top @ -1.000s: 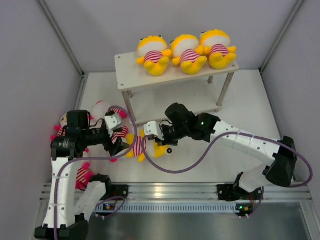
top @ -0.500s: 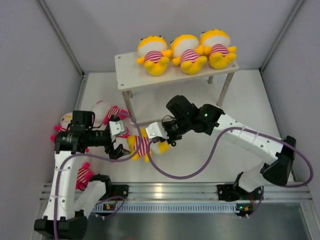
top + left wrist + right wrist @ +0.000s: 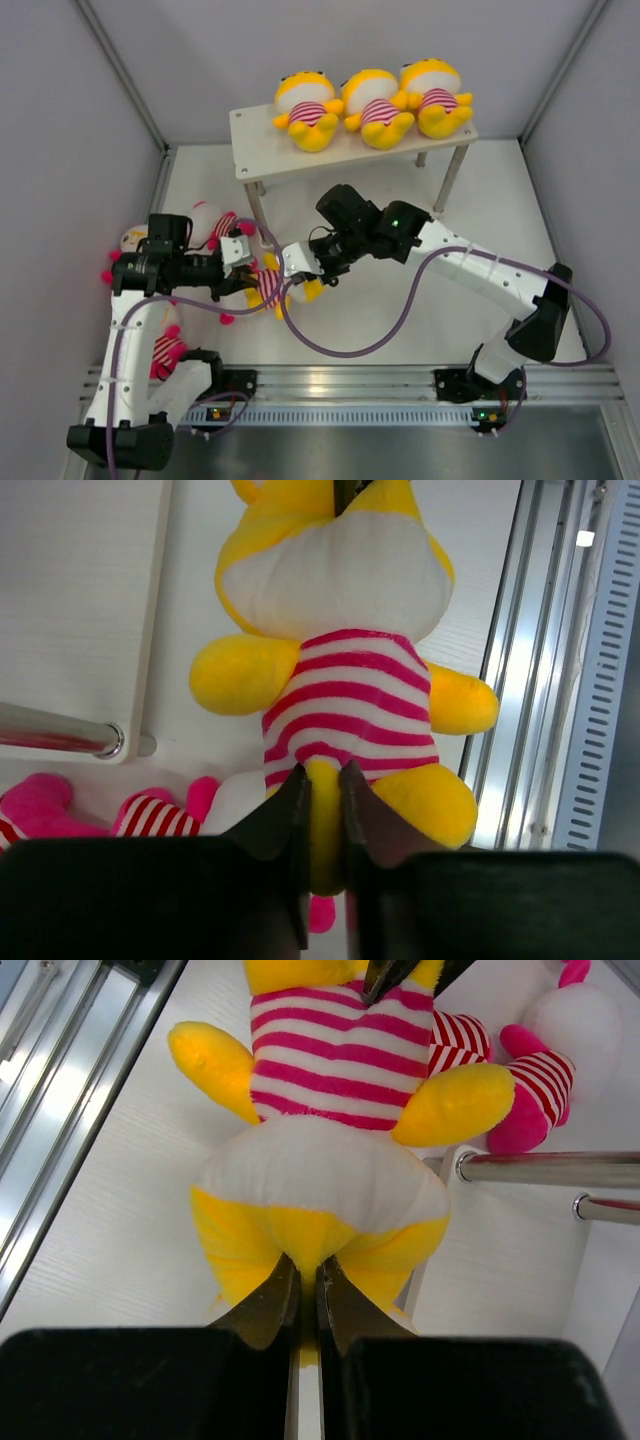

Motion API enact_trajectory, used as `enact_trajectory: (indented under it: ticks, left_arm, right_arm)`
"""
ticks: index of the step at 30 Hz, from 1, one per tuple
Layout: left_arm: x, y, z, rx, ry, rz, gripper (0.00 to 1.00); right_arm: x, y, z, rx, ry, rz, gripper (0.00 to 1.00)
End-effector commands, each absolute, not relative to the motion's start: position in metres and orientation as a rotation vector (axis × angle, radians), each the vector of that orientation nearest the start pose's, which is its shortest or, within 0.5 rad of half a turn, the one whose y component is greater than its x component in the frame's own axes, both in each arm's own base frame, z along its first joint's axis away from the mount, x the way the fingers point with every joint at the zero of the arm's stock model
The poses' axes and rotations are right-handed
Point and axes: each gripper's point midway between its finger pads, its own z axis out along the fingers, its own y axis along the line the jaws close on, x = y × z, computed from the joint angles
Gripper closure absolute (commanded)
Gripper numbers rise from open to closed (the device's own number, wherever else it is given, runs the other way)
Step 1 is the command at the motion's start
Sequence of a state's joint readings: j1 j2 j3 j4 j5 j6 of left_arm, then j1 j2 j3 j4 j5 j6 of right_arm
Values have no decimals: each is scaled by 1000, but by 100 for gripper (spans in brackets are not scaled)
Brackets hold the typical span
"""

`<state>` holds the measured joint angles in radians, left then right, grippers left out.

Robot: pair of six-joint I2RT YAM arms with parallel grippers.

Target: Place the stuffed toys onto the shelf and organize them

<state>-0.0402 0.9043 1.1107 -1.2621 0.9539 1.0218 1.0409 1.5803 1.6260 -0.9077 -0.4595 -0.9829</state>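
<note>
Left fingers (image 3: pixel 285 820) clenched on one leg of the yellow doll (image 3: pixel 345 680). Right fingers (image 3: pixel 268 1312) clenched on its head top. Doll location: over the left half of the surface (image 3: pixel 400 320), near the shelf (image 3: pixel 260 150).

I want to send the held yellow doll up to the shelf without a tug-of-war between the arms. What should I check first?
1. The right gripper is shut on the yellow doll, at its head: ok.
2. The left gripper is shut on its lower end: ok.
3. Only one gripper holds it: not ok, both do.
4. Free spot on the shelf top, left of the three dolls: ok.
5. It hangs off the table: ok.
</note>
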Motion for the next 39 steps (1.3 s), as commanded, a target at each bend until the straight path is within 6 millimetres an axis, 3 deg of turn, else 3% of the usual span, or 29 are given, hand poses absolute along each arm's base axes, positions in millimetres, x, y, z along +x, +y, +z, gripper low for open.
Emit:
enact_trajectory:
  ticks: [1,2,5,7,10,11,12,13,14,15,17,18,23,31,34,39]
  left_arm:
    - [160,-131,247,1382,1673,-705,93]
    - [159,-131,247,1384,1670,-701,100]
    - [155,-133,254,1371,1651,-698,100]
    - [153,-135,273,1318,1655,-715,100]
    - [150,-141,319,1207,1653,-749,100]
    - [148,-141,331,1184,1648,-750,100]
    - [147,-142,341,1162,1647,-752,100]
    - [144,-142,363,1123,1625,-736,100]
    - [145,-142,373,1092,1622,-727,100]
    - [144,-140,383,1003,1666,-728,100]
    - [151,-136,411,924,1625,-662,100]
    - [157,-129,417,824,1664,-629,100]
    - [178,-105,465,554,1630,-487,100]
    - [223,-62,521,158,1544,-347,100]
    - [244,-52,534,48,1508,-337,100]
    - [290,-45,533,-120,1515,-395,100]
  right_arm:
    - [162,388,285,-2065,945,581,100]
    - [161,387,283,-2063,948,581,100]
    - [165,387,288,-2019,959,566,92]
    - [168,384,296,-1959,998,549,82]
    - [177,380,311,-1823,1032,507,51]
    - [183,380,308,-1782,1033,494,44]
    - [181,373,323,-1715,1031,501,39]
    - [184,371,320,-1666,1049,510,33]
    - [182,364,318,-1662,1053,508,30]
    - [180,359,342,-1569,1021,525,26]
    - [182,347,344,-1501,1051,543,23]
    - [179,338,362,-1442,1014,541,21]
    - [184,312,382,-1296,1060,502,15]
    - [217,289,409,-1060,1223,415,13]
    - [224,287,406,-1028,1252,396,13]
    - [224,286,400,-1025,1268,404,13]
